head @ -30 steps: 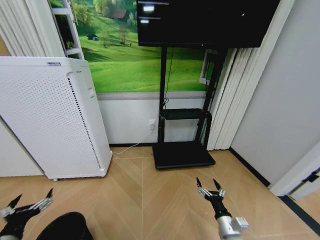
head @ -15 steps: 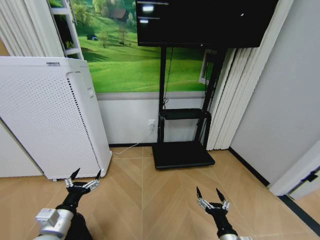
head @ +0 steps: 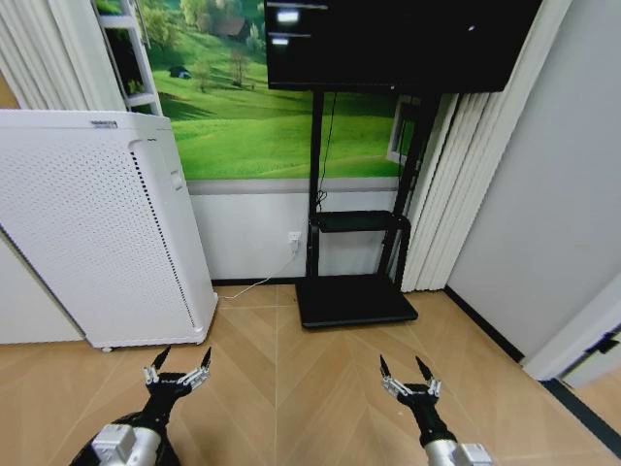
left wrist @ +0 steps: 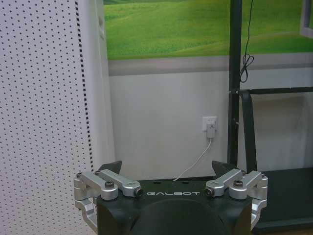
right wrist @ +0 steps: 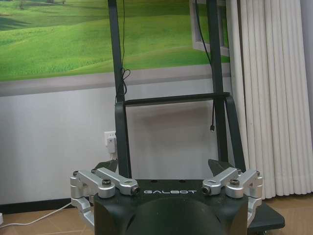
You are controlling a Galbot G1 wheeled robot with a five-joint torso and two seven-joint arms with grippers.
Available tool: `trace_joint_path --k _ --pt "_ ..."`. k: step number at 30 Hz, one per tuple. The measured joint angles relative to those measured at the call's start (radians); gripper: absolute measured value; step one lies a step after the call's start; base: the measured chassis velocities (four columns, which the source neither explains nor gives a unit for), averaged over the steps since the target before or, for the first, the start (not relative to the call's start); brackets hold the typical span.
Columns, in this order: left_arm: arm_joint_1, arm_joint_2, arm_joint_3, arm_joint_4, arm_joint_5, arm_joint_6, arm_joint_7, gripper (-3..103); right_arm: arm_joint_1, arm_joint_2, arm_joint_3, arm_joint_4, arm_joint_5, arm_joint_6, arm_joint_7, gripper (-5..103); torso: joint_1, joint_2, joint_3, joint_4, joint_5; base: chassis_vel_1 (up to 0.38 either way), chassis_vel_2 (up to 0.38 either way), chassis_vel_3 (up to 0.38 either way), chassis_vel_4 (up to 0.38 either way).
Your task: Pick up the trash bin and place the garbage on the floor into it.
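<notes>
- Left gripper (head: 178, 366) released, raised over floor (head: 281, 379) beside air purifier (head: 87, 223).
- Right gripper (head: 407, 373) released, empty, facing TV stand (head: 354, 296).
- Bin (head: 160, 449) under left arm.

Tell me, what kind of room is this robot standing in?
Probably a home-style living room or a mock-up of one. A large dark screen on a black floor stand, a tall white air purifier, a green meadow mural, pale curtains and wood-pattern flooring suggest it.
</notes>
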Motion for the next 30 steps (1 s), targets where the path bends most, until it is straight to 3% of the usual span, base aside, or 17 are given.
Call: trace_joint_path --k 21,30 --pt "0.002 -0.001 -0.004 -0.001 0.000 0.005 -0.001 100 0.001 -0.002 0.002 -0.001 -0.001 0.000 0.002 100 0.003 0.006 0.003 -0.0001 -0.0001 0.000 0.000 0.000 0.000" --pt "0.002 0.000 -0.005 -0.001 -0.001 0.006 -0.002 100 0.001 -0.002 0.002 -0.001 -0.001 -0.001 0.002 100 0.010 0.038 0.028 -0.0001 -0.0001 0.000 0.000 0.000 0.000"
